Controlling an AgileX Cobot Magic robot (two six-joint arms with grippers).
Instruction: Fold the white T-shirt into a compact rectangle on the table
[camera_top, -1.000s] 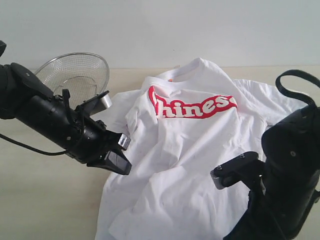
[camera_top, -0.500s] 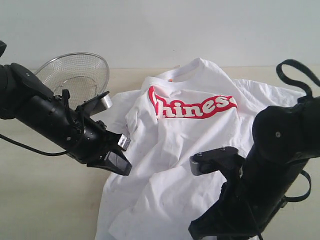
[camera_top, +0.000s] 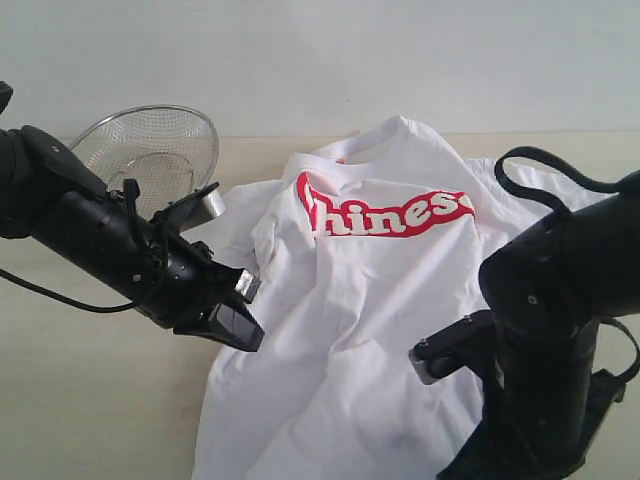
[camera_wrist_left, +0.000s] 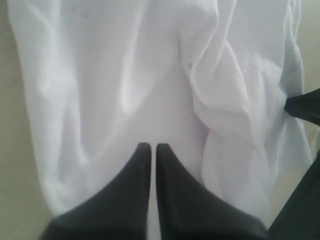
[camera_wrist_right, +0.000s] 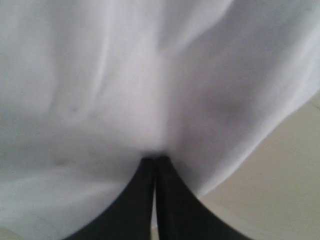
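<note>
The surface (camera_top: 80, 400) carries the shirt (camera_top: 350, 300), spread wrinkled across the centre and right of the frame. The right gripper (camera_wrist_right: 154, 160), at lower right, is closed with cloth bunched at its tips, seemingly pinching the shirt. The left gripper (camera_wrist_left: 150, 147) is closed on nothing. A one-sided pull could skew the fold or slip free.

The outside camera sits back and up high, looking across the table (camera_top: 90, 400) toward the wall (camera_top: 320, 60) at 12 o'clock, with the white T-shirt (camera_top: 360, 300) in the middle, the left arm (camera_top: 100, 235) at 9 o'clock and the right arm (camera_top: 555, 330) at 5 o'clock. The left wrist camera looks past the left gripper (camera_wrist_left: 150, 147) from close by, and the right wrist camera looks past the right gripper (camera_wrist_right: 155, 161) from so near that things go blurry. All three see the same shirt.
</note>
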